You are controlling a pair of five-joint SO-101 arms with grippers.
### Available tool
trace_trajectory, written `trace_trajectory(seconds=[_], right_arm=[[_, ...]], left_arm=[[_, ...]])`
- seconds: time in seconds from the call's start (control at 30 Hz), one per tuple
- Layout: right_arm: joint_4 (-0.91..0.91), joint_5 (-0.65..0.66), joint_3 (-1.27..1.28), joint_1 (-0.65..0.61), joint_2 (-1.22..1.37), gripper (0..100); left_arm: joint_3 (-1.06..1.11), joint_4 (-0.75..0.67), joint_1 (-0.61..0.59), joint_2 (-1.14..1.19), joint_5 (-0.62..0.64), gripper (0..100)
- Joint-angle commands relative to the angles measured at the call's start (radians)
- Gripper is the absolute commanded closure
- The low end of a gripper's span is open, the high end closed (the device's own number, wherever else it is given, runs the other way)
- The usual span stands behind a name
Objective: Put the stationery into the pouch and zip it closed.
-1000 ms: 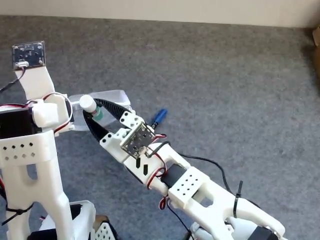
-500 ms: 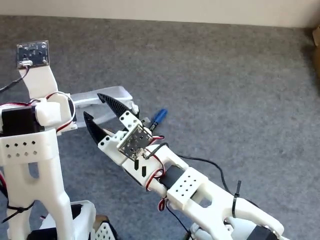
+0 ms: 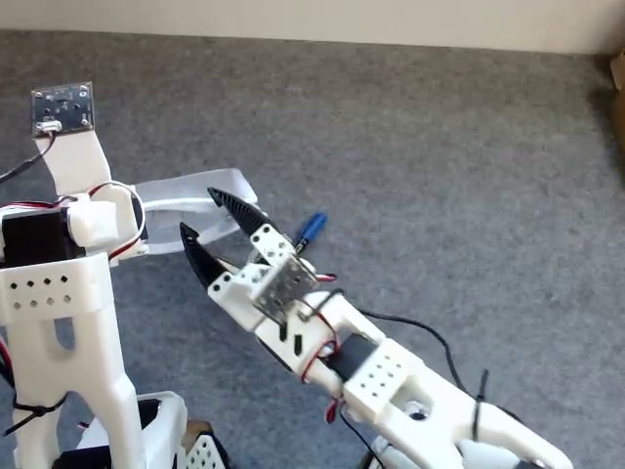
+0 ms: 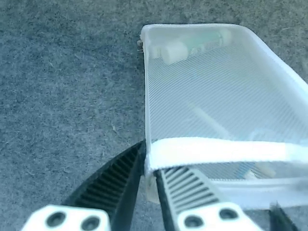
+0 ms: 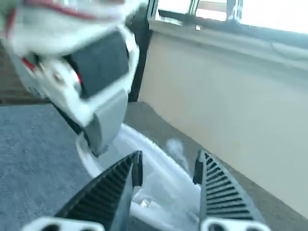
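Indoor room: grey carpet, window.

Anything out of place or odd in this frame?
One thing stands out: a blue pen lies on the grey carpet, outside the pouch and beside the open right claw. The left claw pinches the pouch's rim, and a glue stick is inside. Nothing looks spilled or damaged.

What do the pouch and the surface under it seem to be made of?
The translucent white mesh pouch looks like soft plastic or nylon net: a fine grid shows, and a white-capped stick shows through its wall. The grey surface looks like short-pile carpet or felt, matte and fuzzy.
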Motion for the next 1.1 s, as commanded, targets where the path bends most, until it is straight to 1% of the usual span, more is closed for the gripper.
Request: trace_trajectory(seconds=[0.0,0.17,0.33,0.5,0.8,1.07], right_arm=[[0.185,0.005,-0.008,-0.004,-0.166,83.2],[0.427,-0.078,-0.088,-0.004,-0.291,83.2],[0.668,-0.091,-0.173,-0.004,-0.371,83.2],[0.875,-0.092,-0.188,-0.004,-0.43,83.2],[1.156,-0.092,-0.18,-0.001,-0.536,83.2],[1.274,-0.092,-0.179,0.004,-0.536,83.2]], left_arm=[[-0.002,-0.02,-0.015,0.015,0.011,99],[-0.002,-0.02,-0.015,0.015,0.011,99],[-0.004,-0.02,-0.015,0.015,0.011,99],[-0.005,-0.02,-0.015,0.015,0.011,99],[-0.001,-0.021,-0.016,0.015,0.012,99],[0.001,-0.021,-0.018,0.015,0.012,99]])
